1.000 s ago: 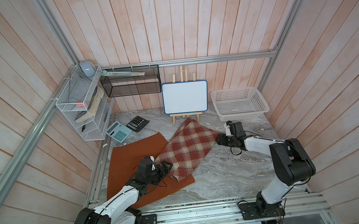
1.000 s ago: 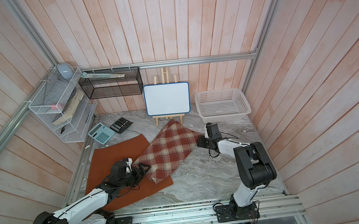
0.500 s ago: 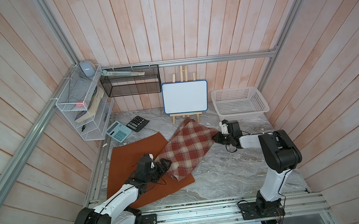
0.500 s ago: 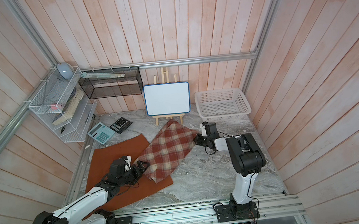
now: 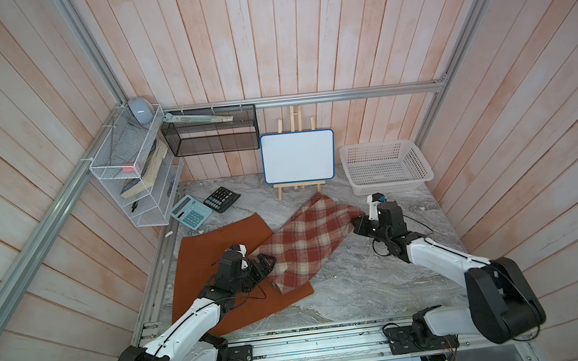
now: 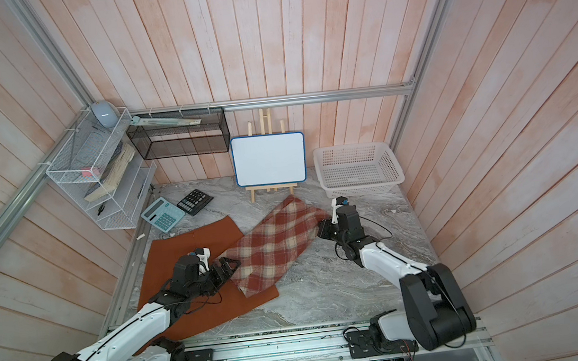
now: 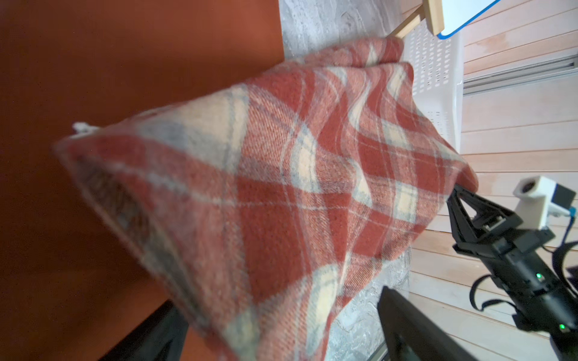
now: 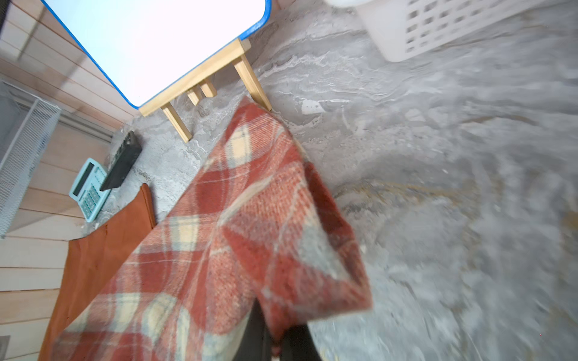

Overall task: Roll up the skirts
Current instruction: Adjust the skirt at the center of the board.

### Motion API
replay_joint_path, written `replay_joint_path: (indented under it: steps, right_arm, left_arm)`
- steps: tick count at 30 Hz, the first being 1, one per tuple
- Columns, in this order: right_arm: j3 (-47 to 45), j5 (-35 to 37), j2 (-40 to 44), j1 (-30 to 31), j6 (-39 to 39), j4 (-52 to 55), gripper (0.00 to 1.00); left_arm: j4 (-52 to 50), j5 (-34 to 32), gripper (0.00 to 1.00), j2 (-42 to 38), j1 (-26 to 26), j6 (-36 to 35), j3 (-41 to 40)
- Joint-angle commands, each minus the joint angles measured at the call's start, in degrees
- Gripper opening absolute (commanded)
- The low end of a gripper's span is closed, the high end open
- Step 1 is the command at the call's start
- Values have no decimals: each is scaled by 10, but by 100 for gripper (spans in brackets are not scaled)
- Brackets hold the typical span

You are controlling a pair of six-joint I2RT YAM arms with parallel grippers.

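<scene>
Marble counter (image 5: 362,282) between wood-plank walls (image 5: 267,46).
Plaid skirt (image 5: 308,241) partly over rust-orange skirt (image 5: 208,254); right hand (image 5: 355,224) pinched on its far corner, left hand (image 5: 267,263) spread wide at near corner.

The plaid skirt (image 5: 304,245) is woolly cloth checked in red, cream and tan. In both top views it lies unrolled and slantwise across the middle of the marbled surface (image 5: 363,290). Its nearer end overlaps the orange skirt (image 5: 207,247), and its far end points toward the back. Its right-hand corner is pinched in the closed right claw (image 5: 356,223) and raised a little, so the cloth there rumples. The orange skirt (image 6: 167,247) is plain rust-coloured cloth, spread flat and unrolled on the near left of the surface, partly under the plaid one.
</scene>
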State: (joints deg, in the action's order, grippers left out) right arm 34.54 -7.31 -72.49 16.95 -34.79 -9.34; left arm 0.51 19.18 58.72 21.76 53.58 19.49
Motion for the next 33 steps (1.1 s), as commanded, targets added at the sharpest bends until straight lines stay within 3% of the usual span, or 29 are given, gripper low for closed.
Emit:
replay_joint_path:
  steps: [1,6,10,14,16,19,23,24,25,26,27,28,31,33]
  right_arm:
    - [-53,118,113,-3,-50,135,0]
    - [-107,168,288,-2,-114,289,0]
    - [-148,153,373,0,-164,339,2]
    - [-158,124,391,3,-179,345,31]
    - [-144,133,389,16,-178,355,38]
    - [-119,159,388,38,-175,383,39]
    - [-96,166,391,63,-168,397,38]
    - [-87,164,388,70,-163,399,37]
    - [-75,172,385,81,-163,408,37]
    - [-66,184,384,93,-166,417,37]
    - [-59,200,384,108,-173,430,37]
    - [-56,209,386,116,-179,440,37]
    - [-54,209,403,120,-187,455,37]
    - [-55,204,405,121,-184,441,29]
  left_arm:
    - [-26,-7,100,-15,-1,-27,20]
    - [-29,-7,100,-9,1,-42,30]
    - [-24,5,100,0,4,-45,34]
    - [-27,4,99,-1,7,-46,37]
    - [-28,-2,99,-1,6,-53,42]
    - [5,7,99,3,4,-60,37]
    - [116,70,100,20,-28,-49,12]
    - [136,84,92,30,-41,-50,14]
    - [143,92,78,44,-54,-59,25]
    - [142,96,54,57,-62,-70,38]
    - [124,91,20,75,-68,-80,62]
    - [104,83,1,95,-70,-93,89]
    - [45,75,0,145,-72,-119,136]
    - [58,86,0,154,-73,-102,110]
